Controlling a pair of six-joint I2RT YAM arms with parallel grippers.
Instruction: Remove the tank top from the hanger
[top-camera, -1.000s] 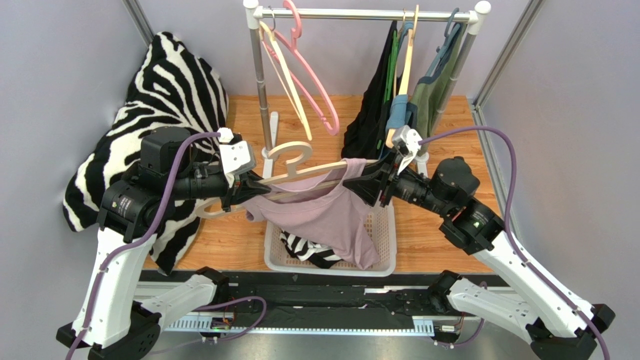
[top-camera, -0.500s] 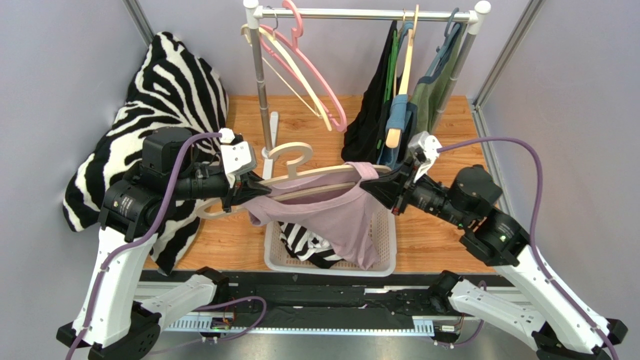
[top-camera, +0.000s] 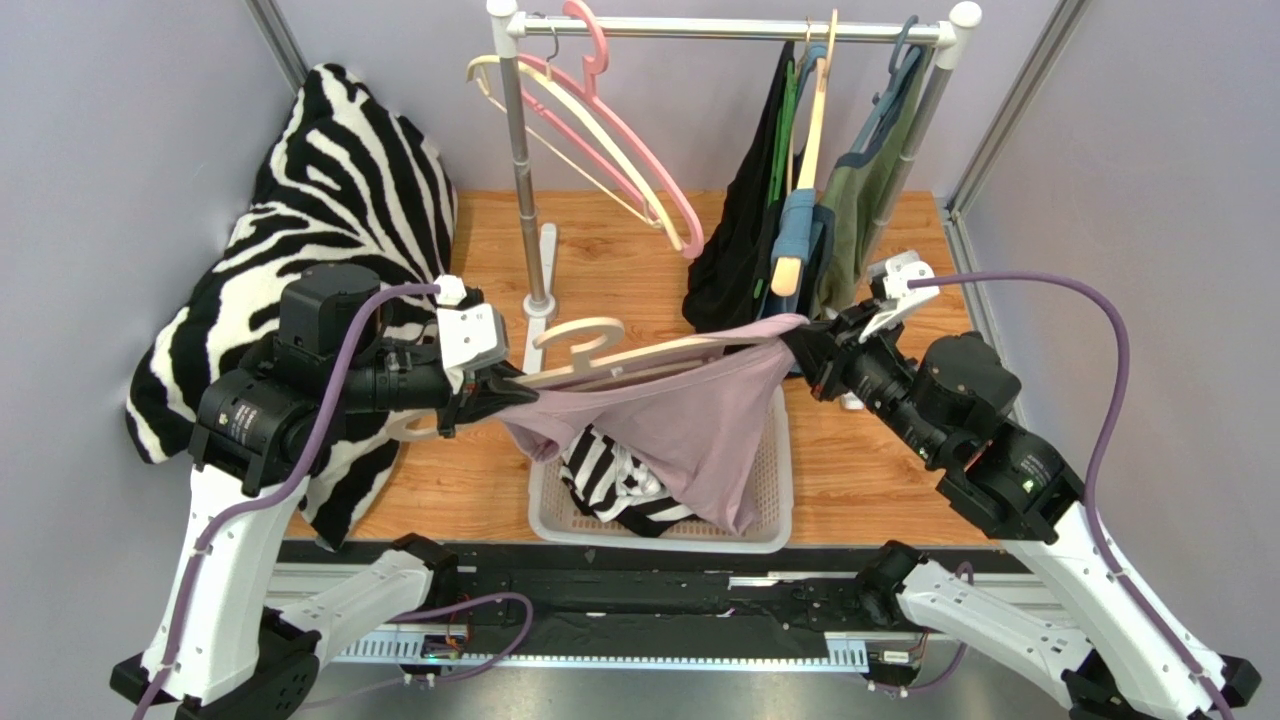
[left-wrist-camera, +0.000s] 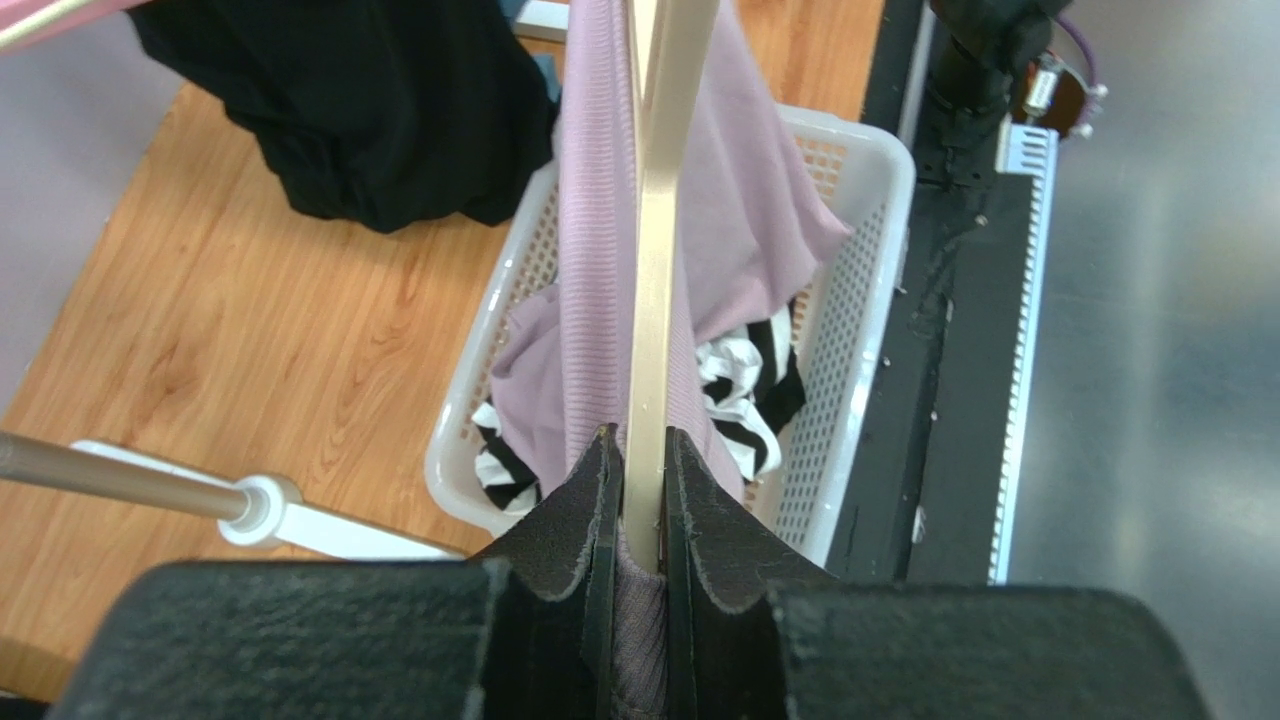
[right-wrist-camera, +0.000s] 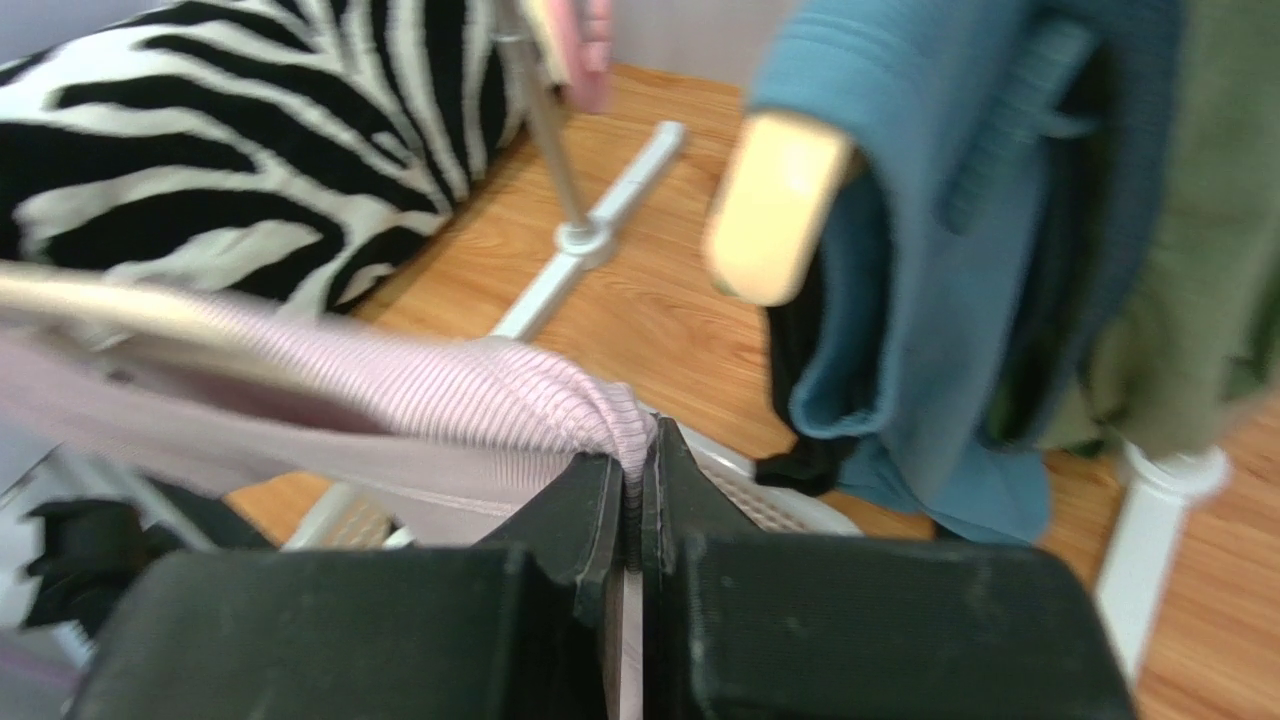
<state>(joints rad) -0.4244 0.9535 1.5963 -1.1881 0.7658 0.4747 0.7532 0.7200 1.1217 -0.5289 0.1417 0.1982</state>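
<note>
A mauve ribbed tank top (top-camera: 691, 428) hangs on a cream wooden hanger (top-camera: 583, 333) held in the air above a white basket (top-camera: 780, 483). My left gripper (top-camera: 511, 399) is shut on the hanger's left end. The left wrist view shows the hanger bar (left-wrist-camera: 655, 225) pinched between the jaws with tank top fabric (left-wrist-camera: 594, 225) alongside it in my left gripper (left-wrist-camera: 643, 450). My right gripper (top-camera: 796, 348) is shut on the tank top's right strap (right-wrist-camera: 451, 398), which is pulled taut toward the right. In the right wrist view the strap bunches at my right gripper (right-wrist-camera: 637, 468).
A clothes rack (top-camera: 519, 150) stands behind, with empty pink and cream hangers (top-camera: 616, 143) and black, blue and green garments (top-camera: 804, 210) close to my right gripper. A zebra-print cloth (top-camera: 346, 165) lies at the left. A striped garment (top-camera: 616, 480) sits in the basket.
My right gripper has shut on the strap and moved right and back, stretching the tank top along the hanger. The empty hangers on the rail have swung. The left gripper holds its grip.
</note>
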